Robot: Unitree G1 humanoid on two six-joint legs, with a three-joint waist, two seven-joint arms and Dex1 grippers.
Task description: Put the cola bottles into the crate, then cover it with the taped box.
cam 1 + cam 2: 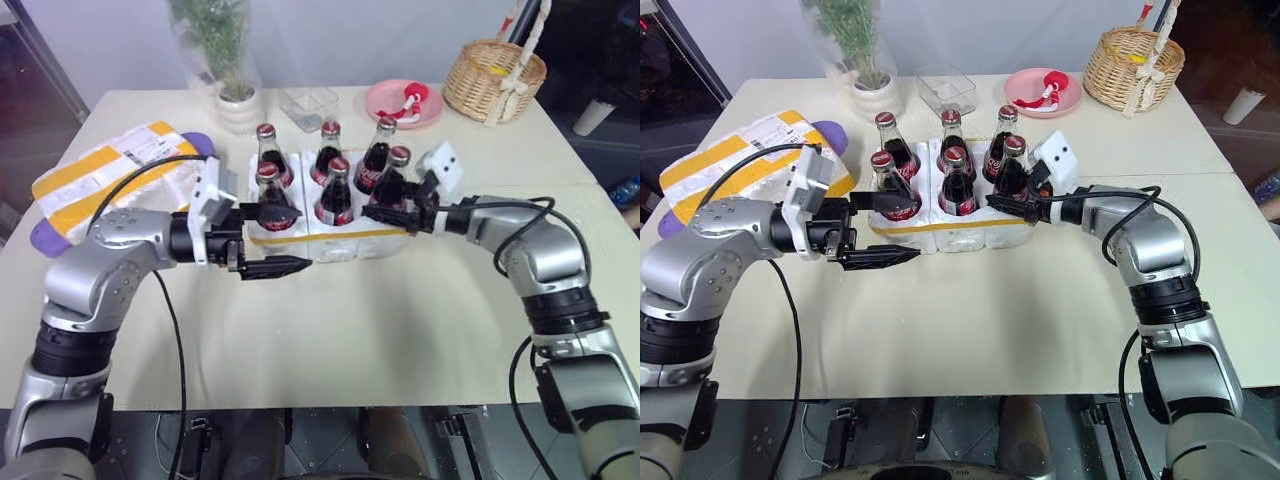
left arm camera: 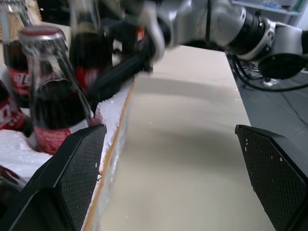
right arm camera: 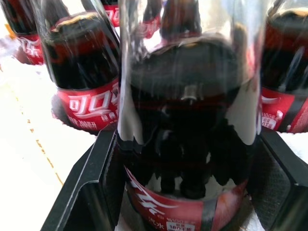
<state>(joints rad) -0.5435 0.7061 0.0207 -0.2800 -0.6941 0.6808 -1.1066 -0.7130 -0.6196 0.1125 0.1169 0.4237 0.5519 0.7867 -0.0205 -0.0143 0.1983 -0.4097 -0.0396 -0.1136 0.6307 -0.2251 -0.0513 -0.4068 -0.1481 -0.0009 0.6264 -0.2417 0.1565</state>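
Now six cola bottles [image 1: 333, 190] in crate [image 1: 330, 243]; right tool [image 1: 400, 212] releases one; left tool [image 1: 262, 240] agape, empty.

Bases of the cola bottles [image 1: 334, 196] sunk out of sight in the wells of the crate [image 1: 330, 243]; front-right bottle [image 1: 392, 186] partly covered by the right gripper [image 1: 392, 212], its label barely readable; in the right wrist view that bottle [image 3: 187, 120] cut off above and below, cap unseen, glass smeared by blur; taped box [image 1: 105, 180] half hidden behind the left arm, label text too small to read; crate's yellow strip showing clear between the left gripper's fingers; basket [image 1: 494, 78] handle cropped at the top edge.
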